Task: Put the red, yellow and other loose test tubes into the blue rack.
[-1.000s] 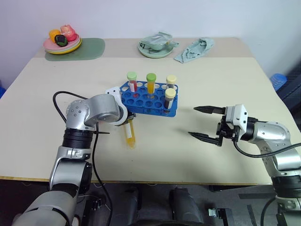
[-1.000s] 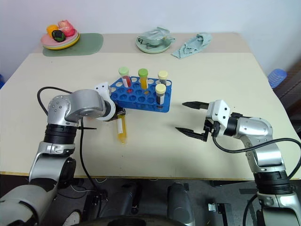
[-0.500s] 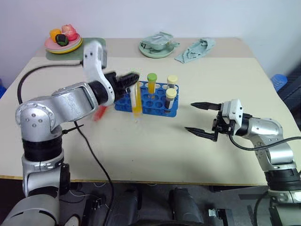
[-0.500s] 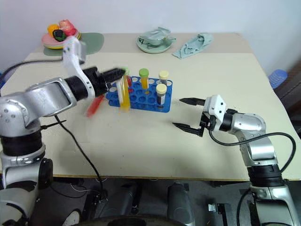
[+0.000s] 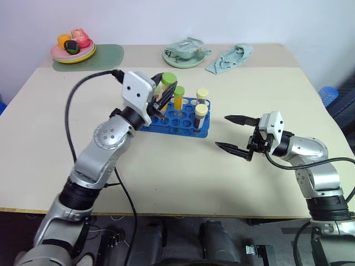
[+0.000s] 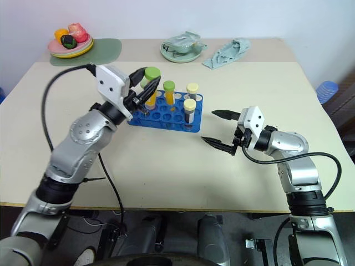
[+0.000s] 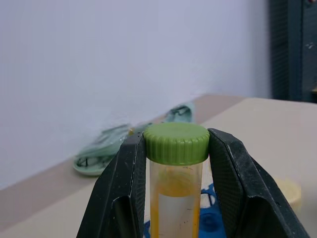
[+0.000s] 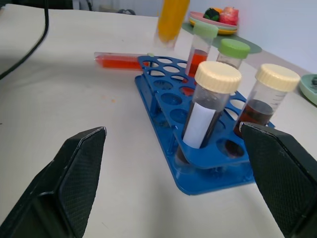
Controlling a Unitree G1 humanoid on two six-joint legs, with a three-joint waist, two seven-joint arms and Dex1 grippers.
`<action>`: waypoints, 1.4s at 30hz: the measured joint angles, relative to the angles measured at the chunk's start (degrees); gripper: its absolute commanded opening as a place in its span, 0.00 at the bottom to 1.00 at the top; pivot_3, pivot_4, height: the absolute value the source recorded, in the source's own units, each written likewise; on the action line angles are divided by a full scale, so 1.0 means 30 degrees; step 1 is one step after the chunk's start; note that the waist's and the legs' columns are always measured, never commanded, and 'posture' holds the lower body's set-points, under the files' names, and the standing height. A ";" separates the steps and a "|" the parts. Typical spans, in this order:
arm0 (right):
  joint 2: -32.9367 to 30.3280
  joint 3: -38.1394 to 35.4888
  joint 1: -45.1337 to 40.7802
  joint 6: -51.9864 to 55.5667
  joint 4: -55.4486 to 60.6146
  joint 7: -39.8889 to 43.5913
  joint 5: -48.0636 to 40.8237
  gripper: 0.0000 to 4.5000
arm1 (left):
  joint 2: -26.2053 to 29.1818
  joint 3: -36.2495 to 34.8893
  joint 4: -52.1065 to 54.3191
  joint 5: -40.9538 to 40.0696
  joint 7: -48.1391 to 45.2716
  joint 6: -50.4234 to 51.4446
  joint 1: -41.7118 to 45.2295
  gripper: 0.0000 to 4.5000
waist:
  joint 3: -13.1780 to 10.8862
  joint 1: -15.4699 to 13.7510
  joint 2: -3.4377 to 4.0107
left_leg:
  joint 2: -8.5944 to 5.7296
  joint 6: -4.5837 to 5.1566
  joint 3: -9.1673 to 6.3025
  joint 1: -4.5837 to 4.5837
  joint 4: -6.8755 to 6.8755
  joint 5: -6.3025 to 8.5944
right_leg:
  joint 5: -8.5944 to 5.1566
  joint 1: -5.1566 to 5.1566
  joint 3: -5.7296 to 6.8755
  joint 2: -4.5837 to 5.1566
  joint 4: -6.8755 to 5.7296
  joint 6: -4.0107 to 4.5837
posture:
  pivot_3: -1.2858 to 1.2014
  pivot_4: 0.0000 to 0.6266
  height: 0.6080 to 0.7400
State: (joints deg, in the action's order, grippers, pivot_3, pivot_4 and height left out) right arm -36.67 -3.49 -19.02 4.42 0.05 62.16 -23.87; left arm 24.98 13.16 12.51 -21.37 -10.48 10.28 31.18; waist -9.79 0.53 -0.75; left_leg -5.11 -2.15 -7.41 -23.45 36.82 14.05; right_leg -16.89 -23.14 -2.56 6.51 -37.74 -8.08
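The left pincer (image 7: 176,198) is pinching the yellow tube (image 7: 174,198) upright above the blue rack (image 5: 175,121). The right pincer (image 5: 239,134) is standing spread nearby. Next move: aligning the tube with an empty hole. The red tube (image 8: 121,60) is lying beside the rack.

My two head eyes look forward and down over the whole bench (image 5: 183,183), sharing the blue rack (image 5: 176,123) at its middle. My left wrist camera sits close behind a green-capped yellow tube (image 7: 176,184), facing the far wall. My right wrist camera looks low across the bench at the same rack.
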 measured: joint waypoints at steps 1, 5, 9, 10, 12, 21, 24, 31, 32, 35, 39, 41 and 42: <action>-0.0011 0.0000 -0.0010 0.0127 0.0122 -0.0043 -0.0001 0.98 | -0.0447 0.0005 -0.0584 0.0446 -0.0280 -0.0639 -0.0003 0.27 | 0.0000 0.0002 0.0000 | -0.0001 0.0000 -0.0001 0.0000 0.0001 0.0000 | 0.0000 0.0000 0.0002 0.0000 0.0000 0.0000 | 0.52 0.24 1.00; -0.0228 -0.0033 -0.0046 0.0516 0.0684 -0.0182 -0.0004 0.98 | -0.2066 -0.0156 -0.3064 0.1909 -0.1278 -0.2954 -0.0158 0.27 | 0.0000 0.0025 0.0001 | -0.0002 0.0005 0.0000 0.0000 0.0003 0.0002 | 0.0001 0.0000 0.0003 0.0000 -0.0002 -0.0002 | 0.52 0.24 1.00; -0.0366 -0.0037 -0.0127 0.0834 0.0839 -0.0271 -0.0006 0.98 | -0.3364 -0.0193 -0.4452 0.2585 -0.1984 -0.4024 -0.0536 0.27 | 0.0000 0.0017 -0.0001 | -0.0003 0.0006 -0.0004 0.0000 0.0007 0.0003 | 0.0002 0.0000 0.0006 0.0001 -0.0004 -0.0004 | 0.52 0.24 1.00; -0.0436 -0.0045 -0.0128 0.0878 0.0840 -0.0283 -0.0006 0.98 | -0.3600 -0.0236 -0.4650 0.2663 -0.2108 -0.4075 -0.0577 0.27 | 0.0000 0.0015 -0.0001 | -0.0004 0.0007 -0.0004 0.0000 0.0007 0.0004 | 0.0002 0.0000 0.0006 0.0002 -0.0006 -0.0004 | 0.52 0.24 1.00; -0.0562 -0.0068 -0.0127 0.0889 0.0841 -0.0304 -0.0007 0.98 | -0.3957 -0.0387 -0.4738 0.2728 -0.2340 -0.4090 -0.0724 0.27 | 0.0000 0.0030 -0.0001 | -0.0004 0.0009 -0.0004 0.0000 0.0008 0.0005 | 0.0001 -0.0001 0.0006 0.0001 -0.0007 -0.0004 | 0.52 0.24 1.00; -0.0588 -0.0426 -0.0124 0.0646 0.0827 -0.0295 0.0019 0.98 | -0.4813 -0.1470 -0.4709 0.2339 -0.3596 -0.3653 -0.1074 0.27 | 0.0001 0.0022 0.0000 | -0.0004 0.0010 -0.0006 0.0000 0.0014 0.0006 | 0.0002 0.0004 0.0009 0.0000 -0.0008 -0.0005 | 0.52 0.24 1.00; -0.0583 -0.0426 -0.0123 0.0406 0.0776 -0.0247 0.0022 0.98 | -0.4914 -0.1718 -0.4563 0.2290 -0.3893 -0.3252 -0.1078 0.27 | 0.0002 0.0024 0.0000 | -0.0004 0.0010 -0.0008 0.0001 0.0015 0.0006 | 0.0002 0.0006 0.0010 0.0000 -0.0009 -0.0005 | 0.52 0.24 1.00; -0.0582 -0.0425 -0.0049 0.0287 0.0700 -0.0230 0.0023 0.98 | -0.5110 -0.1949 -0.4685 0.2196 -0.4457 -0.2259 -0.1472 0.27 | 0.0002 0.0026 0.0001 | -0.0004 0.0011 -0.0009 0.0002 0.0018 0.0006 | 0.0002 0.0005 0.0011 0.0000 -0.0009 -0.0006 | 0.52 0.24 1.00; -0.0580 -0.0426 -0.0033 0.0287 0.0702 -0.0238 0.0023 0.98 | -0.5138 -0.1981 -0.4687 0.2198 -0.4530 -0.2241 -0.1469 0.27 | 0.0002 0.0019 0.0001 | -0.0004 0.0012 -0.0009 0.0001 0.0018 0.0006 | 0.0002 0.0006 0.0011 0.0000 -0.0009 -0.0005 | 0.52 0.24 1.00; -0.0578 -0.0425 0.0043 0.0289 0.0710 -0.0292 0.0022 0.98 | -0.5148 -0.2051 -0.4760 0.2233 -0.4712 -0.2235 -0.1466 0.27 | 0.0001 0.0019 0.0001 | -0.0005 0.0013 -0.0010 0.0001 0.0018 0.0007 | 0.0002 0.0007 0.0011 0.0000 -0.0009 -0.0006 | 0.52 0.24 1.00; -0.0567 -0.0425 0.0086 0.0293 0.0718 -0.0349 0.0019 0.98 | -0.5157 -0.2372 -0.4909 0.1859 -0.5283 -0.1822 -0.1472 0.59 | 0.0001 0.0027 0.0001 | -0.0004 0.0013 -0.0012 0.0002 0.0018 0.0007 | 0.0002 0.0006 0.0011 0.0000 -0.0009 -0.0005 | 0.52 0.24 1.00; -0.0565 -0.0425 0.0090 0.0297 0.0721 -0.0360 0.0017 0.98 | -0.5178 -0.2457 -0.4896 0.1734 -0.5409 -0.1694 -0.1471 0.81 | 0.0002 0.0037 0.0001 | -0.0003 0.0012 -0.0012 0.0002 0.0018 0.0007 | 0.0002 0.0006 0.0011 -0.0001 -0.0009 -0.0006 | 0.52 0.24 1.00; -0.0560 -0.0425 0.0093 0.0303 0.0734 -0.0373 0.0016 0.98 | -0.5203 -0.2457 -0.4896 0.1743 -0.5385 -0.1653 -0.1470 0.92 | 0.0001 0.0034 0.0001 | -0.0003 0.0013 -0.0012 0.0002 0.0018 0.0007 | 0.0002 0.0006 0.0011 -0.0001 -0.0009 -0.0006 | 0.52 0.24 1.00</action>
State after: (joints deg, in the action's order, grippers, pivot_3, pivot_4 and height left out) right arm -38.35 -4.77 -18.74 5.33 2.25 61.04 -23.83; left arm 9.37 5.79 -2.18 -16.14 -26.63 5.32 26.76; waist -9.78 0.63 -0.75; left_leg -5.12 -2.11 -7.44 -23.44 36.87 14.07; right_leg -16.88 -23.12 -2.53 6.51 -37.76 -8.10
